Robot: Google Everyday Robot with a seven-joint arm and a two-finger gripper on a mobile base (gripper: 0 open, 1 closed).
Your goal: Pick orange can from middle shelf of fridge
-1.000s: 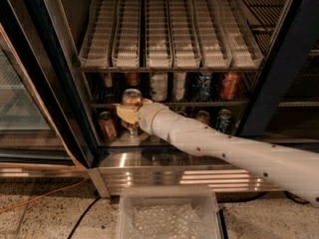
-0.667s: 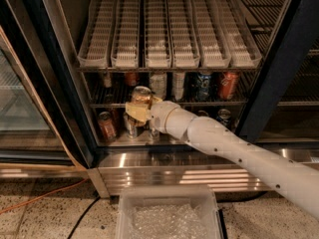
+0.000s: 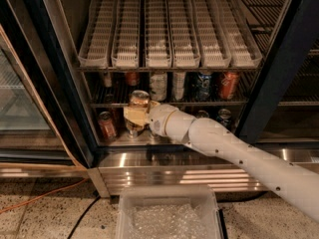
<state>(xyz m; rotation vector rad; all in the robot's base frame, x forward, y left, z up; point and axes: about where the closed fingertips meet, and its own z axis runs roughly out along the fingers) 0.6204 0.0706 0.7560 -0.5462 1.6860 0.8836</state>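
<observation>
The fridge [image 3: 271,68] stands open in front of me. The orange can [image 3: 139,99], pale golden with a silver top, sits upright in my gripper [image 3: 132,115] at the left front of the middle shelf [image 3: 214,102], about level with the wire rack's edge. The gripper's tan fingers are shut on the can's body, and my white arm reaches in from the lower right. The can's lower part shows below the fingers.
On the middle shelf stand a coppery-red can [image 3: 132,78], a white can [image 3: 158,85], a blue can [image 3: 202,85] and a red-orange can [image 3: 228,85]. White slotted trays [image 3: 169,29] hang above. A red can [image 3: 106,125] stands on the steel floor. A clear plastic bin [image 3: 167,215] sits below.
My gripper has shifted a little to the right with the orange can in it, and the arm has drawn slightly back from the shelf.
</observation>
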